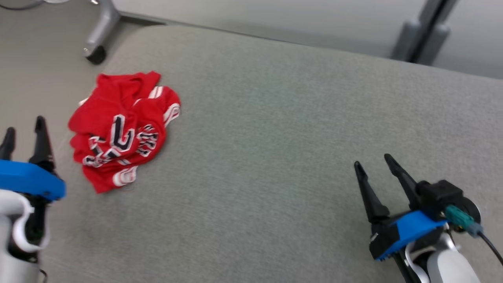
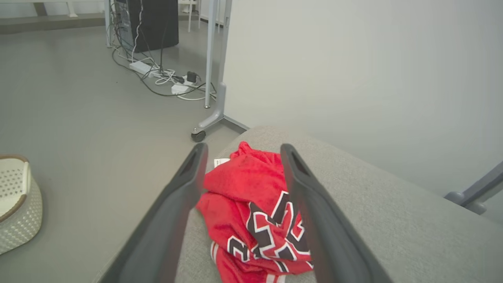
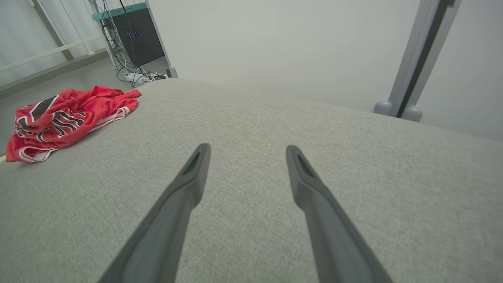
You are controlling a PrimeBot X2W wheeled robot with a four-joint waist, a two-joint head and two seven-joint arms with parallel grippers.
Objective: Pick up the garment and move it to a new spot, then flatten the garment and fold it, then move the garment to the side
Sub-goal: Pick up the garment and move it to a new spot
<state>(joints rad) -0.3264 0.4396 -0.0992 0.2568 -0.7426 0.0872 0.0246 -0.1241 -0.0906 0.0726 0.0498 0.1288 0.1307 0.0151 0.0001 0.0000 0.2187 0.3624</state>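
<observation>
The garment [image 1: 122, 129] is a red jersey with black-and-white lettering, crumpled in a heap near the left edge of the grey padded table [image 1: 275, 137]. My left gripper [image 1: 24, 129] hovers open just left of the heap, holding nothing. In the left wrist view the garment [image 2: 251, 204] lies between and beyond the two fingers of that gripper [image 2: 242, 148]. My right gripper [image 1: 373, 161] stands open over bare fabric at the lower right, far from the jersey. From the right wrist view the garment [image 3: 67, 118] sits at the far left, well away from the open gripper [image 3: 247, 148].
A grey wheeled stand leg [image 1: 98, 35] is on the floor beyond the table's left corner. A white perforated basket [image 2: 15, 204] sits on the floor to the left. Cables and a power strip [image 2: 165, 78] lie farther back. Another grey post [image 1: 424, 35] stands behind the table.
</observation>
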